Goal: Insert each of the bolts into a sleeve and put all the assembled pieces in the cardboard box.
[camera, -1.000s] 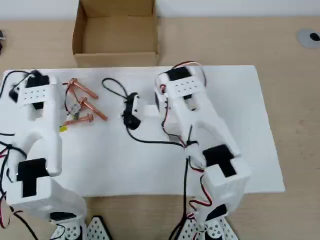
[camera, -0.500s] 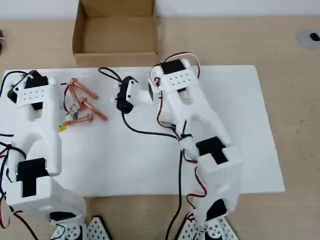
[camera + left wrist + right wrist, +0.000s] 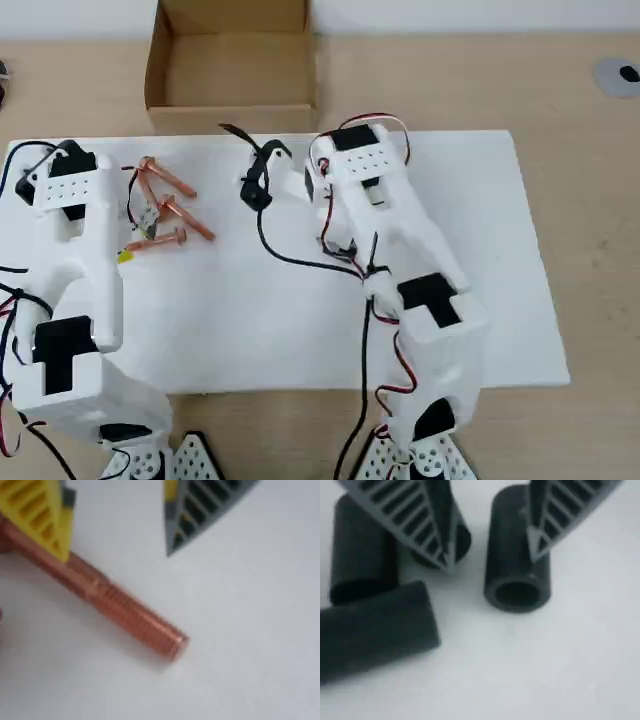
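Note:
Several copper bolts (image 3: 170,215) lie in a loose cluster on the white mat (image 3: 300,320), just beside the left arm (image 3: 70,200). My left gripper (image 3: 116,555) is open low over one bolt (image 3: 120,610); the yellow finger (image 3: 40,510) covers the bolt's head end. My right gripper (image 3: 491,562) is open over several black sleeves lying on the mat. One sleeve (image 3: 520,560) lies under one of its fingers (image 3: 560,510), and another sleeve (image 3: 375,630) lies off to the side. The right arm's wrist (image 3: 355,165) is near the mat's far edge. The cardboard box (image 3: 230,118) stands open beyond the mat.
Black cables (image 3: 290,255) loop over the mat by the right arm's black camera (image 3: 258,180). A grey disc (image 3: 618,75) sits on the wooden table at the far right. The mat's right edge is bare.
The right arm's wrist has shifted only a little near the mat's far edge. The left arm and the bolts have not moved.

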### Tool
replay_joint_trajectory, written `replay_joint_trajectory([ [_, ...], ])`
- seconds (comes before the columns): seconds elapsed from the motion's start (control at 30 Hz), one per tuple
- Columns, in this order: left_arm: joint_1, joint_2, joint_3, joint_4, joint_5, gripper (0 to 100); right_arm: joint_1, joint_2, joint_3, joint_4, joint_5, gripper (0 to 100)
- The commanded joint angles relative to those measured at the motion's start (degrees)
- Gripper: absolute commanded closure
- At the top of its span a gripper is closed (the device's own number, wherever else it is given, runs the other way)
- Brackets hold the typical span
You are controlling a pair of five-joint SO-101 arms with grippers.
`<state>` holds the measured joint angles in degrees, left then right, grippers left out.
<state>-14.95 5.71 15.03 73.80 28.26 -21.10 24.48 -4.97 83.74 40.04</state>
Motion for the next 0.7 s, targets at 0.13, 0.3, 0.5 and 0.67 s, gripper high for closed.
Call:
replay_joint_trajectory([
  [0.13, -0.2, -0.6, -0.4, -0.4, -0.5, 86, 1.1, -2.2, 3.7, -1.6, -3.0, 86.3],
  [0.3, -0.2, -0.6, -0.4, -0.4, -0.6, 86, 1.2, -10.2, 10.5, -1.7, -3.0, 86.3],
  [0.5, -0.2, -0.6, -0.4, -0.4, -0.6, 86, 0.9, -15.2, 22.4, -7.5, -3.0, 86.2],
  [0.67, -0.2, -0.6, -0.4, -0.4, -0.6, 86, 0.0, -16.5, 27.2, -10.4, -3.3, 86.2],
])
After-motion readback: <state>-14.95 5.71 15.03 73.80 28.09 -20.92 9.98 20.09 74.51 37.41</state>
